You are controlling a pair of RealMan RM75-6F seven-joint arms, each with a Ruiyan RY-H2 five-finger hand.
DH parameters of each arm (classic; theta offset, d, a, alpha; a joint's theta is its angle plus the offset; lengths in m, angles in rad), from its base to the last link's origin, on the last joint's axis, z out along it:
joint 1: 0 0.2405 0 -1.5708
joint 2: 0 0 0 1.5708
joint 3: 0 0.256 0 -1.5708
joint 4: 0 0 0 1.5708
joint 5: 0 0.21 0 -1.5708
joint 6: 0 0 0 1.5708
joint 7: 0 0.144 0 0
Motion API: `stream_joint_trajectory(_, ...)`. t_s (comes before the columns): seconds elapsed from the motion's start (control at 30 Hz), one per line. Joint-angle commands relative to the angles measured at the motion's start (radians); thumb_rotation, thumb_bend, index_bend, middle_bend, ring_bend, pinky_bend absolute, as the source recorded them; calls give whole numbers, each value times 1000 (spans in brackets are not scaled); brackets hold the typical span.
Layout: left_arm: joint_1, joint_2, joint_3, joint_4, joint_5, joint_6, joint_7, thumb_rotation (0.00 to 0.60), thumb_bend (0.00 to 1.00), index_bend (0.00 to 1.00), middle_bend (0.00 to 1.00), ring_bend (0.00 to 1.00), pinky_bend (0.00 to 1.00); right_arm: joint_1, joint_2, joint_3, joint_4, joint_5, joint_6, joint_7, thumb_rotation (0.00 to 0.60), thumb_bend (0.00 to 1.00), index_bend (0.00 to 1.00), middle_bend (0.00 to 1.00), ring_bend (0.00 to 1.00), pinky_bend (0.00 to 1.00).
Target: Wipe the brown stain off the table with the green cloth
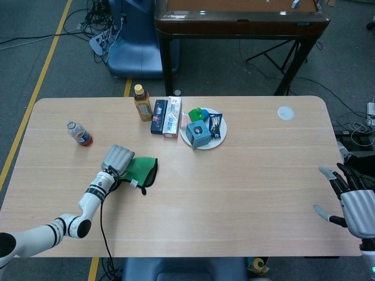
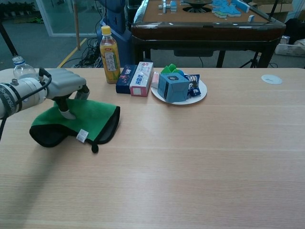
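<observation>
Labels unreadable; left hand (image 2: 64,86) fingers grip green cloth (image 2: 88,117) w/ white tag, right hand (image 1: 351,202) fingers spread, empty.

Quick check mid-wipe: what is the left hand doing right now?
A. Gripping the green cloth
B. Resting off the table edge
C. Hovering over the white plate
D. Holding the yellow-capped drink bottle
A. The left hand has its fingers gripping the green cloth, which hangs bunched from the hand; the yellow-capped bottle and the plate stand apart, untouched.
</observation>
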Motion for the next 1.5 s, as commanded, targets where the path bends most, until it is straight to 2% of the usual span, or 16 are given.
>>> stream_joint_trajectory(0.03,7,33,-32,-37,-15,29,-16,600,171,513,546,612,821,1,-2,0,1,-1,-1,2,600,244,149,242,95,105)
stream_joint_trajectory(0.27,3,34,-82,-31,-28,44,-94,600,171,505,538,609,814,-4,-1,-1,8,3,6,7,600,244,149,242,95,105)
stream_joint_trajectory(0.37,-1,18,-86,-9,-27,44,-107,600,171,458,506,583,793,-7,-1,-3,10,5,9,11,600,244,149,242,95,105)
stream_joint_trajectory(0.5,-10,6,-84,11,-42,20,-108,600,171,259,299,399,638,-9,0,-4,13,5,10,14,600,244,149,242,95,105)
stream_joint_trajectory(0.57,-10,5,-92,9,-58,9,-121,600,171,86,112,238,532,-11,-1,-4,15,6,12,16,600,243,149,242,94,105)
stream_joint_trajectory(0.6,-10,5,-97,6,-63,7,-130,600,171,33,44,172,494,-12,0,-5,15,6,12,17,600,243,149,242,95,106)
stream_joint_trajectory(0.67,-7,5,-107,2,-64,13,-154,600,171,0,0,86,443,-13,-1,-5,17,6,14,18,600,244,149,242,95,105)
stream_joint_trajectory(0.8,4,20,-119,-20,-75,15,-191,600,171,0,0,8,351,-14,0,-6,19,5,16,20,600,244,149,242,94,105)
stream_joint_trajectory(0.97,55,72,-125,-133,-84,49,-258,600,171,0,0,4,329,-9,0,-8,21,4,4,21,600,244,149,242,95,105)
stream_joint_trajectory(1.07,97,119,-112,-217,-90,79,-278,600,171,0,0,8,329,-1,0,-9,18,2,-11,21,600,244,149,242,95,105)
stream_joint_trajectory(1.2,160,180,-82,-320,-52,163,-284,600,171,0,0,15,329,6,-2,-10,20,4,-24,22,600,243,149,242,94,106)
stream_joint_trajectory(1.5,311,323,31,-520,78,342,-260,600,171,0,0,18,329,27,-9,-4,19,7,-51,20,600,244,149,242,94,105)
